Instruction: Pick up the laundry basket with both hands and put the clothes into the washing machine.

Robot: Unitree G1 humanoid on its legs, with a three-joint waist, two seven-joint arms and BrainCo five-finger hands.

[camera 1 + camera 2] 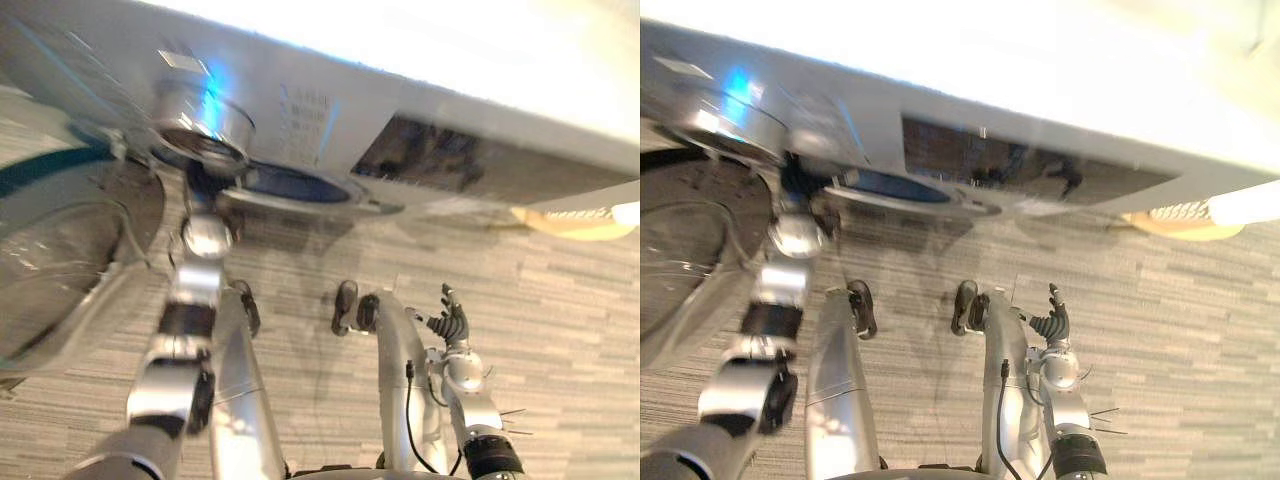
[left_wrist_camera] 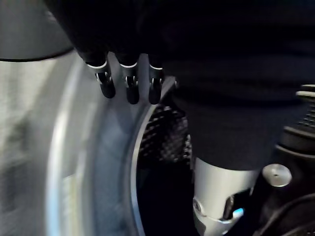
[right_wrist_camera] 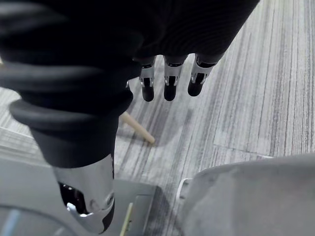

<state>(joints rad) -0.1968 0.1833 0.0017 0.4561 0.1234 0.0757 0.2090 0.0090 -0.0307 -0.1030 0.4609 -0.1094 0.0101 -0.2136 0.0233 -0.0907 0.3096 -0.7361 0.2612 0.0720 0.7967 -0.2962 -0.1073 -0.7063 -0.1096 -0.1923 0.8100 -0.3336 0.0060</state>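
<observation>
Left hand (image 2: pixel 132 88) reaches the round dark opening (image 1: pixel 295 185) of the silver-grey washing machine (image 1: pixel 330 110).
Its fingers (image 2: pixel 106 84), like those of the right hand (image 1: pixel 450 322), are straight and hold nothing. I judge this is the loading step, and next the hand must draw clear.

The drum mouth (image 1: pixel 290 186) of the washing machine (image 1: pixel 430 105) is seen unblocked. Its open door (image 1: pixel 65 255) is swung out beside the mouth; bare floor (image 1: pixel 565 330) is found before the machine.

Right hand (image 3: pixel 147 89) with relaxed fingers (image 3: pixel 170 91) above grey striped floor (image 3: pixel 256 98), pale wooden chair leg (image 3: pixel 139 129) on it
</observation>
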